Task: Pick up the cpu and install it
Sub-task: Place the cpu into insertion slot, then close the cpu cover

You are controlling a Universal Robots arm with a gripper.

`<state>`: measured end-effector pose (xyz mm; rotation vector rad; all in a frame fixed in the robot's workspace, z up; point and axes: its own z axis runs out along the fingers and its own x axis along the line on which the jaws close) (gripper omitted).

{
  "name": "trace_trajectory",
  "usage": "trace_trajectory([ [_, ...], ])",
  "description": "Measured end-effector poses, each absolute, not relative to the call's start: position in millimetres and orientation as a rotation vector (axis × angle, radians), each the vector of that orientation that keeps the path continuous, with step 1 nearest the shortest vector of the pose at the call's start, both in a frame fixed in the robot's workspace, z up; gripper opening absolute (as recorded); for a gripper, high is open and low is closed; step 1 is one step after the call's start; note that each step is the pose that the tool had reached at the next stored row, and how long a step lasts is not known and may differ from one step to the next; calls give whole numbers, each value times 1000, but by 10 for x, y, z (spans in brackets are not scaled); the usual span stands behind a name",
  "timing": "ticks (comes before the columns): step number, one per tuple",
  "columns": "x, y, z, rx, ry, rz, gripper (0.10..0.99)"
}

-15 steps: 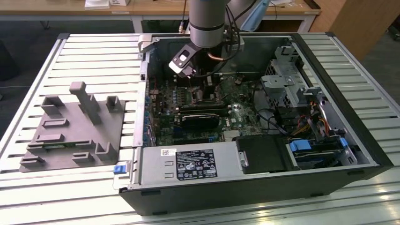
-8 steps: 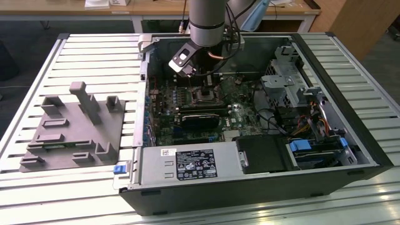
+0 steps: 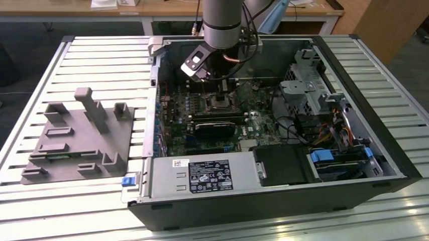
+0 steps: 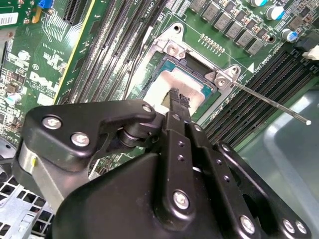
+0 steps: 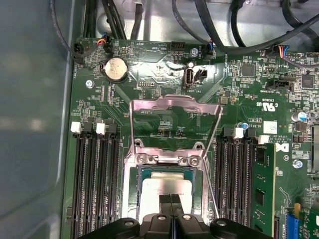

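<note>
The grey cylindrical robot arm [image 3: 221, 22] comes almost straight down from the top of the exterior view into the open black computer case [image 3: 268, 206], which lies on its side on the slatted metal tabletop [image 3: 100, 55]. Its wrist is turned downward over the green motherboard [image 5: 149, 74]. The two slim black fingers [image 5: 165, 205] are pressed together with nothing between them, their tips poised over the small flat square cpu with a dull silver-grey top [image 5: 167, 185]. Whether the tips touch it I cannot tell. The cpu lies flat inside the dark square socket with a metal frame [image 5: 130, 194]. The socket's hinged metal load plate [image 5: 174, 107] stands swung open. A grey plastic fixture [image 3: 74, 143] rests well apart, on the exterior view's left.
</note>
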<state>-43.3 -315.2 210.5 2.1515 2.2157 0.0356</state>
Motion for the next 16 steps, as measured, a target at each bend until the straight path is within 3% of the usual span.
trace_trajectory([
  [16,-433,-3152,2273,2149,2214,31,106],
])
